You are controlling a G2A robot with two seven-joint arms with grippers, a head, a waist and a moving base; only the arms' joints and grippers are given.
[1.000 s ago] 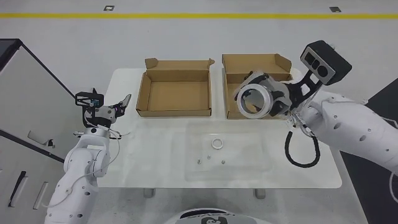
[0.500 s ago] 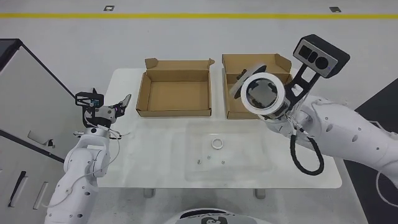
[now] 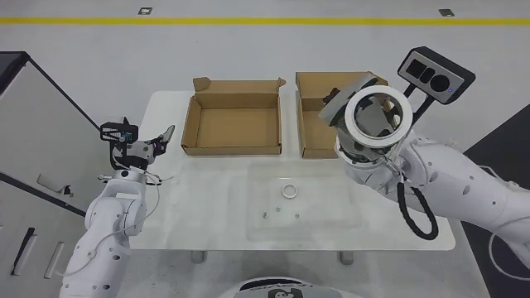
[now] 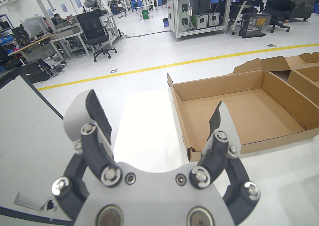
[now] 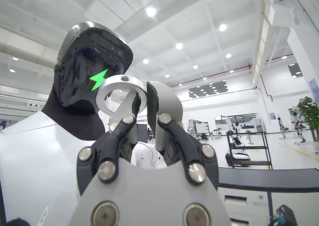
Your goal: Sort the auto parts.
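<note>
- Right gripper (image 5: 143, 95) is clamped on the metal ring (image 5: 109, 85). 1 finger goes through the bore and 1 sits outside, so it pinches only the wall.
- The ring is held high off the table (image 3: 207, 207), near the right box (image 3: 315, 136).
- Risk: with so thin a pinch, the ring could swivel or slip when the wrist tips down. A drop from that height could bounce clear of the box.
- Left gripper (image 4: 157, 114) has its fingers spread and empty, beside the left box (image 4: 249, 112).
</note>
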